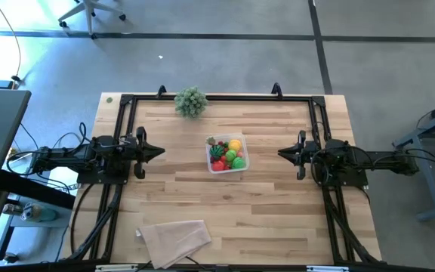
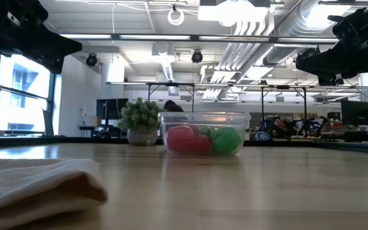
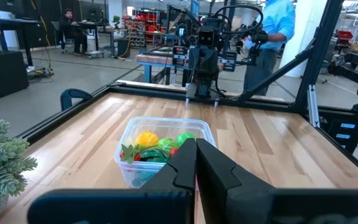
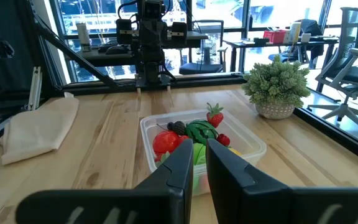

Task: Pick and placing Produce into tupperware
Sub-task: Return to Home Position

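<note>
Produce [image 1: 226,154], red, green and yellow, lies heaped in the clear tupperware [image 1: 243,168] at mid worktop [image 1: 278,219]. The left arm [image 1: 104,153] and right arm [image 1: 338,157] hover at opposite sides, well apart from it, each with jaws pressed together.

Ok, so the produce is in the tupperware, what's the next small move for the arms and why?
Probably just hold both arms parked. The produce sits inside the tupperware, I see none outside it, and the left claw and right claw hang at their own sides, apart from it, carrying nothing.
</note>
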